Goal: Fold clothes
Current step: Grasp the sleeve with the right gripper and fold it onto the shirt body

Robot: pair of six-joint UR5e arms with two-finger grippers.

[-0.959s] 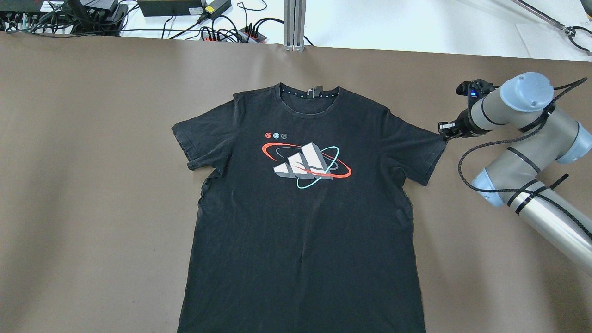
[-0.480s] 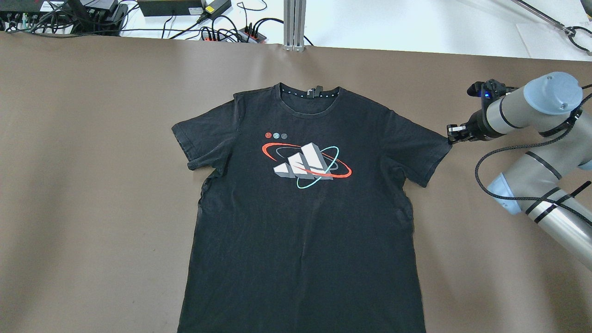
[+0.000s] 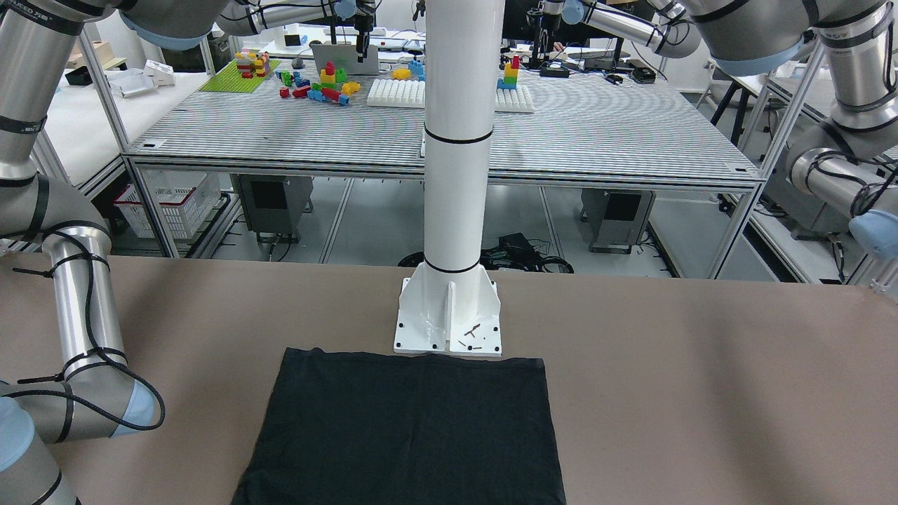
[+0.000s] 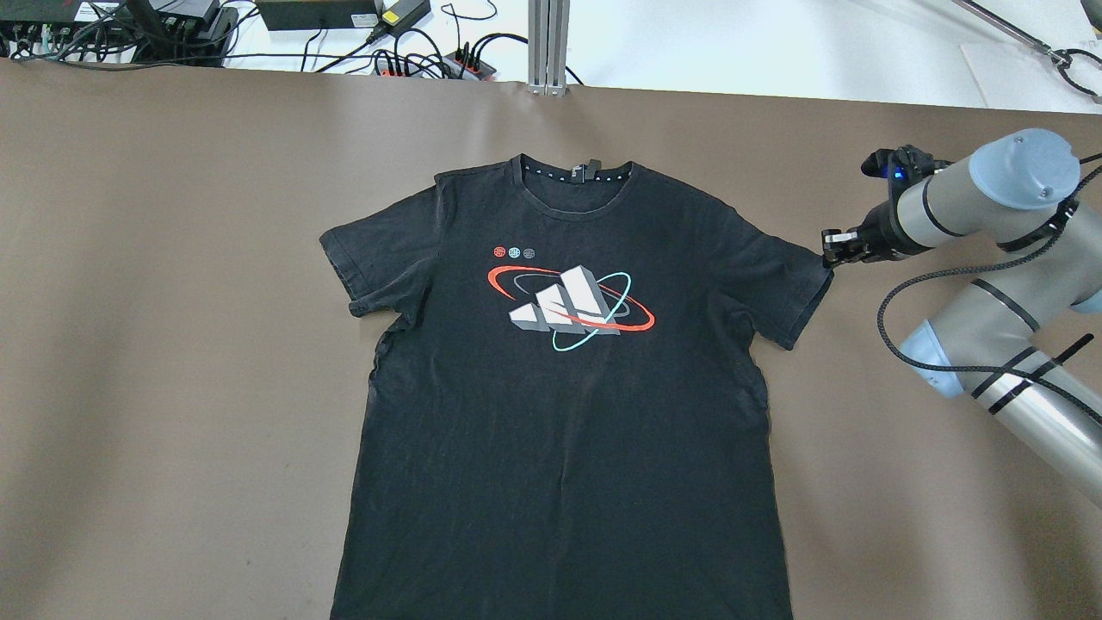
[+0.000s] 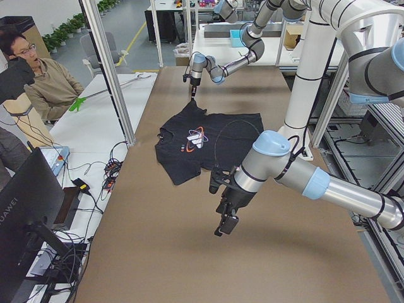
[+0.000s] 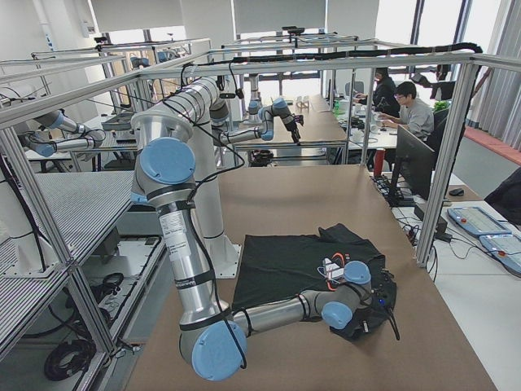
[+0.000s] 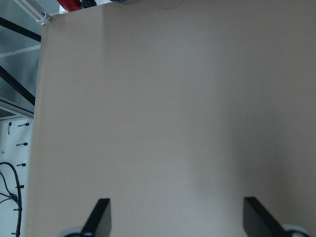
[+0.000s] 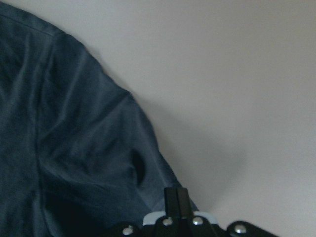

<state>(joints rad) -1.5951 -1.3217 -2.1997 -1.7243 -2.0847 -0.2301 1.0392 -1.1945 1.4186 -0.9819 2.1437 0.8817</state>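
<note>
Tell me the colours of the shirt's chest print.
Print: white-grey bars, red and teal rings, on the black shirt; clearest overhead.

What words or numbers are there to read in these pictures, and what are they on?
"HUAWEI": on the back of the dark monitor, seen in the exterior left view.
Black T-shirt: its logo is only a picture, with no words.
The three round badges and the neck label are too small to read.
Nothing else is readable.

Fingers (image 8: 172, 201) pinched together on the dark sleeve (image 8: 74, 138), at its edge — table (image 8: 237, 74) beyond.
</note>
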